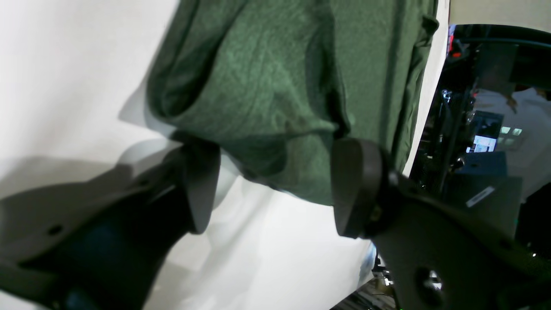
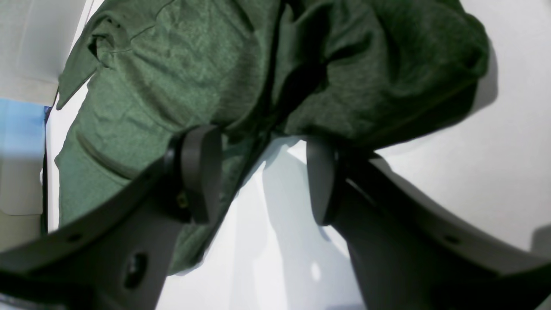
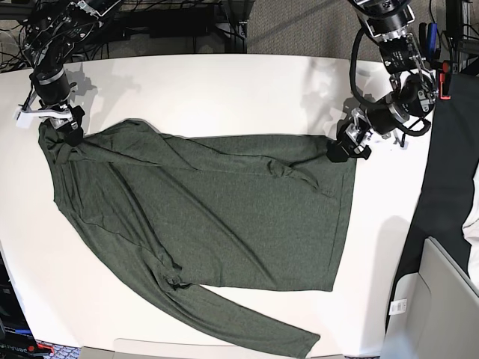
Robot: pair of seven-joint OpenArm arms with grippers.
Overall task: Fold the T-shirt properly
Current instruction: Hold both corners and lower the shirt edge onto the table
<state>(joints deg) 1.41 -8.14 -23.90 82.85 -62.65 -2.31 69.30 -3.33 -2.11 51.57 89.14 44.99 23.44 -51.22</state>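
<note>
Olive T-shirt [image 3: 224, 217] edge between both pairs of part-open fingers, left [image 1: 202, 185] and right [image 2: 202, 172], none gripped.

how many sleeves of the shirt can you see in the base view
2. One sleeve trails off the T-shirt toward the table's near edge, lower centre. The other lies folded across the upper body, running toward the left gripper.

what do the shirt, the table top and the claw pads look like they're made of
Shirt: thin soft knit, probably a cotton blend; a heathered green fleck shows and it creases and drapes limply. Matte.
Table: smooth white surface, maybe laminate or painted board; it carries soft shadows and a faint sheen.
Left claw pads: dark, matte and rounded, likely rubber or moulded plastic; which one, the look leaves open.
</note>
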